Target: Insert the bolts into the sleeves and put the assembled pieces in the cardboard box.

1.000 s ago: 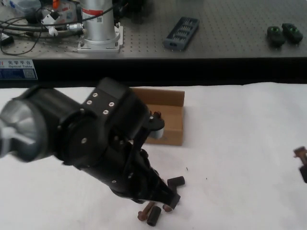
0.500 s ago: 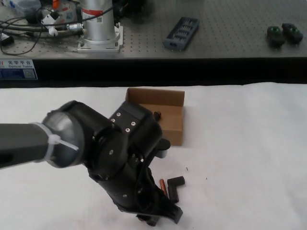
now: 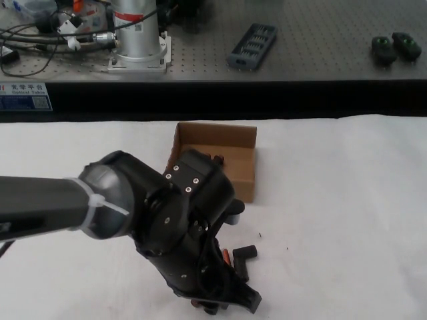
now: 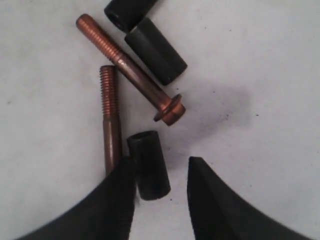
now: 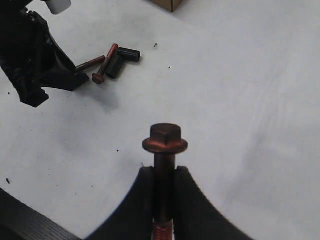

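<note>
White cloth (image 3: 347,200) covered the bench, and behind it ran a grey perforated table (image 3: 320,40) carrying a silver post (image 3: 137,30) and a blue rack (image 3: 252,44). On the cloth stood the open cardboard box (image 3: 220,135), with a small dark piece (image 3: 218,159) lying inside near its back wall. Nearer the camera, the left arm (image 3: 180,227) reached low over a scatter of loose parts lying apart from the box on its near side. The left gripper (image 4: 161,162) was partly open and held nothing. Its fingers stood on either side of a black sleeve (image 4: 149,171) lying on the cloth, one finger right against the sleeve and the other with a gap between. Just beside that sleeve lay a thin bolt (image 4: 109,115), its lower end hidden under the finger. A flanged bolt (image 4: 127,65) lay slanted close by, its head near the sleeve's open end. A second sleeve (image 4: 156,58) lay along the flanged bolt's shank, and a third sleeve (image 4: 127,10) sat just past it at the picture's edge. Well away from these parts, the right gripper (image 5: 164,172) was closed tight on the shank of a copper bolt (image 5: 164,142), whose hexagonal flanged head stuck out past the fingertips, above bare cloth.
</note>
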